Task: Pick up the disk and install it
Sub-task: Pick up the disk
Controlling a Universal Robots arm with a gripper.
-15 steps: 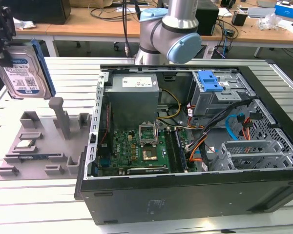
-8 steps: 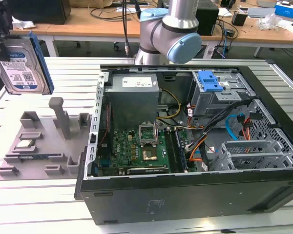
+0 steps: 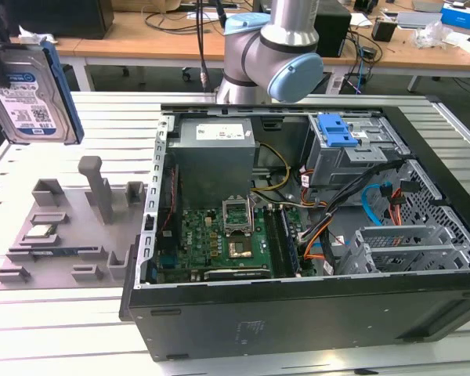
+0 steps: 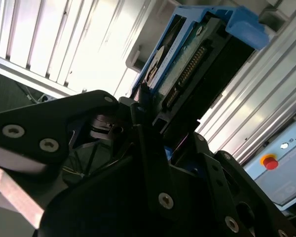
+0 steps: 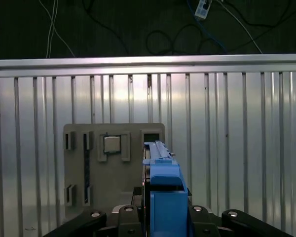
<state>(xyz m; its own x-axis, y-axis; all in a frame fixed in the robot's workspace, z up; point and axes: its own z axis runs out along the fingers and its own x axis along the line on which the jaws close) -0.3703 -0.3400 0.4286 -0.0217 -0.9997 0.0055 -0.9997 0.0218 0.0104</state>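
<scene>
The gripper (image 4: pixel 149 123) is clamped on the disk (image 3: pixel 29 92), its black fingers (image 4: pixel 140 111) pressed against the end of the drive where the connector pins show in the second wrist view. In the exterior view the disk hangs in the air at the exterior view's far left, upright with its white-and-blue label facing the camera and a blue carrier rail along its edge. It is clear of the slatted metal desk (image 3: pixel 63 337) and sits above the grey holder tray (image 3: pixel 66 235). The first wrist view looks down along the disk's blue rail to that tray, where the small silver square chip (image 5: pixel 112 144) lies in its recess, apart from the disk. To the exterior view's right of the tray, the open computer case (image 3: pixel 298 321) lies on its side on the desk. A grey power supply (image 3: pixel 215 153) sits near its back, with the green motherboard (image 3: pixel 215 247) in front of it. The grey metal drive cage (image 3: pixel 360 157) with a blue latch (image 3: pixel 335 131) stands in the case's far corner, well apart from the disk. Orange and blue cables run between cage and motherboard. The robot arm (image 3: pixel 274 55) has its base joint behind the case.
</scene>
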